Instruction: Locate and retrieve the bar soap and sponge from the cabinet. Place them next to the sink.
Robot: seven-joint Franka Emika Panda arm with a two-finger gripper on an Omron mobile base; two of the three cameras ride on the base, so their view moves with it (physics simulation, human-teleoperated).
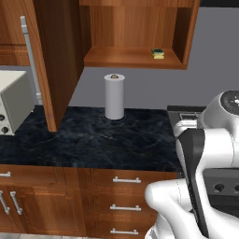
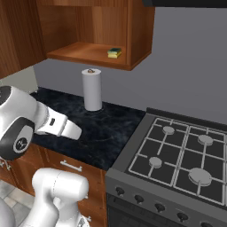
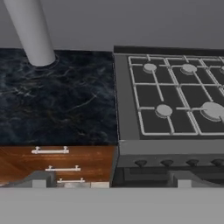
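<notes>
Cabinet [image 1: 60, 60]: one, reddish-brown wood, door swung open, long silver bar handle [image 1: 29, 56].
Sponge [image 1: 158, 53]: one, rectangular, yellow with dark green top layer, lying at the right end of the cabinet's lower shelf [image 1: 121, 58].
Paper towel roll [image 1: 114, 96]: one, grey-white cylinder, upright on the bench [image 1: 93, 140] of dark veined stone.
Stove [image 2: 177, 159]: one, grey, four round burners.
Drawers [image 1: 126, 200]: three short silver handles.
Claw [image 3: 111, 181]: two dark tips, spread wide apart, holding nothing.
</notes>
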